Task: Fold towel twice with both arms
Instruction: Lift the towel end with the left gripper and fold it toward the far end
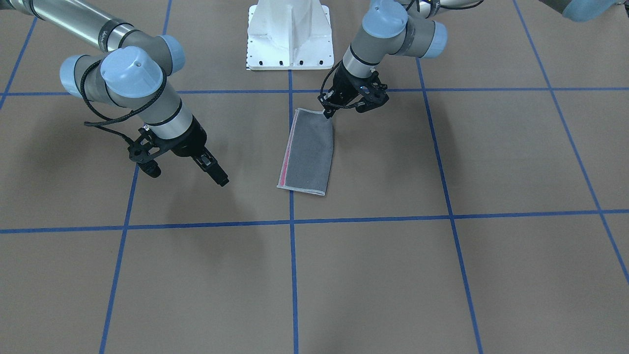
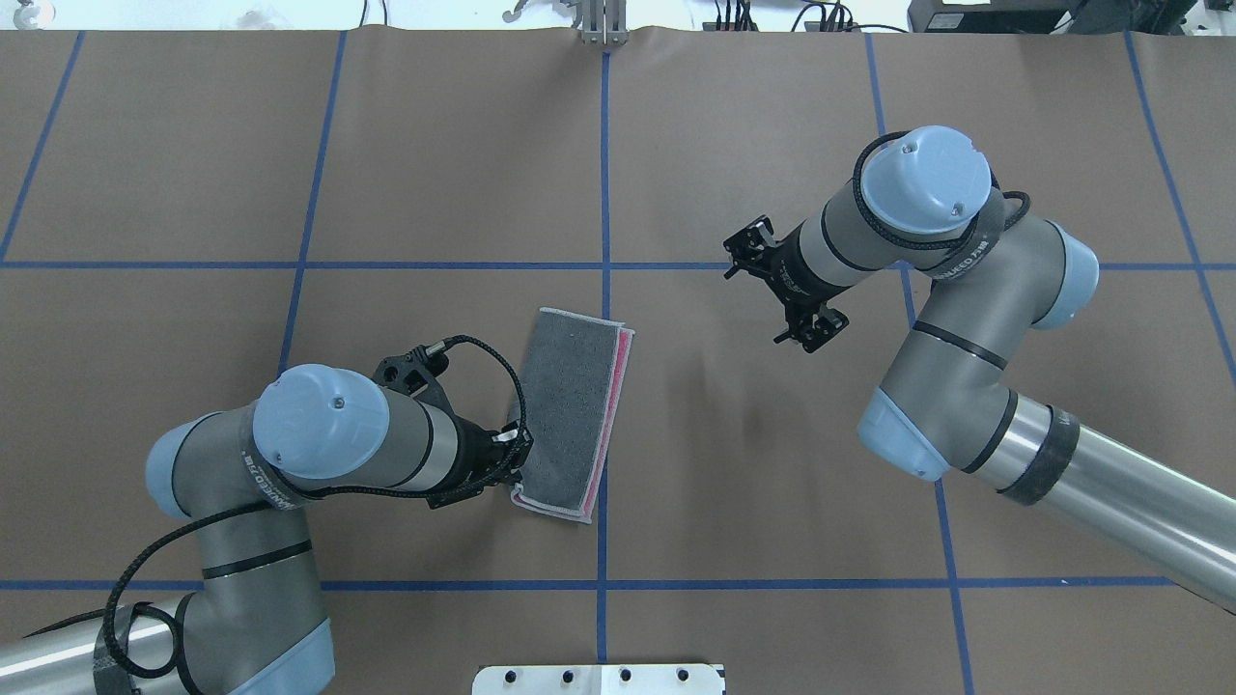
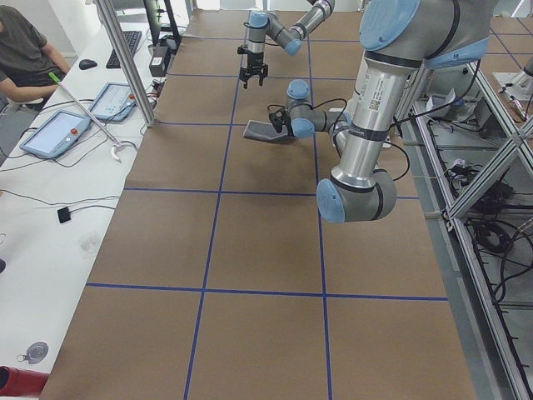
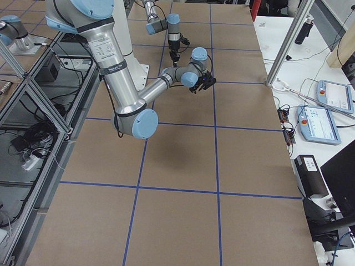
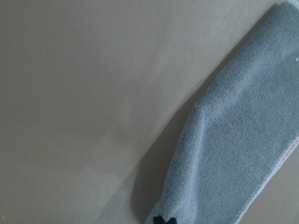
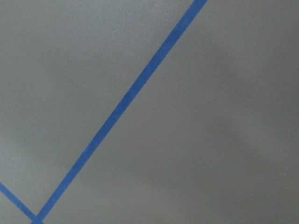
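Observation:
The towel (image 1: 308, 153) lies folded into a long strip, dark grey face up, with a pink edge along one long side. The overhead view shows the towel (image 2: 568, 413) beside the centre blue line. My left gripper (image 1: 328, 114) is shut on the strip's corner nearest the robot base, at its end (image 2: 519, 467). In the left wrist view the towel (image 5: 233, 144) rises toward the pinched fingertips (image 5: 164, 220). My right gripper (image 1: 220, 178) hangs above bare table, well clear of the towel, and looks open with nothing in it. In the overhead view the right gripper (image 2: 784, 290) is plainly visible beyond its wrist.
The white pedestal (image 1: 290, 37) stands at the robot's side of the table. Blue tape lines (image 6: 126, 100) cross the brown table cover. A person (image 3: 25, 50) sits at a side desk with tablets (image 3: 54, 133) beyond the table's long edge.

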Robot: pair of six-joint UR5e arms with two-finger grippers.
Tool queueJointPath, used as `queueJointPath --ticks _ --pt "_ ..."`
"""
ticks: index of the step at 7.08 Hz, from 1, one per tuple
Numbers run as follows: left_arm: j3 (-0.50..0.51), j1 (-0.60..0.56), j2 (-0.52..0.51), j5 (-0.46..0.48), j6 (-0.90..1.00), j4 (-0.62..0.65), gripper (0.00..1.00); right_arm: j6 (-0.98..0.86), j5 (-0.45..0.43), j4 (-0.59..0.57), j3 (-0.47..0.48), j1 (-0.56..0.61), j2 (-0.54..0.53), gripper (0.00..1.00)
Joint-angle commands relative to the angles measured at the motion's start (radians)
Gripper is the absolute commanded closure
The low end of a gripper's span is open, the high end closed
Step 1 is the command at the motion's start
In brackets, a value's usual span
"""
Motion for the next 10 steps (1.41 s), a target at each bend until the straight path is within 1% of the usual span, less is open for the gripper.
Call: queueJointPath --ticks 1,4,6,7,10 --pt "0.002 -0.001 0.0 -0.029 0.129 0.008 1.0 -0.002 -0.002 0.0 0.0 -0.001 0.002 0.0" --pt "0.003 -0.004 0.0 -0.032 0.236 0.014 1.0 -0.002 -0.003 0.0 0.001 -0.003 0.003 0.0" --pt "0.003 -0.055 -0.012 -0.046 0.259 0.031 1.0 -0.004 -0.003 0.002 0.001 -0.003 0.003 0.0" --pt "0.014 -0.058 -0.032 -0.04 0.247 0.043 1.0 -0.004 -0.005 0.002 0.001 -0.003 0.003 0.0" --pt "0.112 -0.082 -0.138 -0.034 0.182 0.044 1.0 -0.007 -0.005 0.0 0.001 0.0 0.002 0.0"
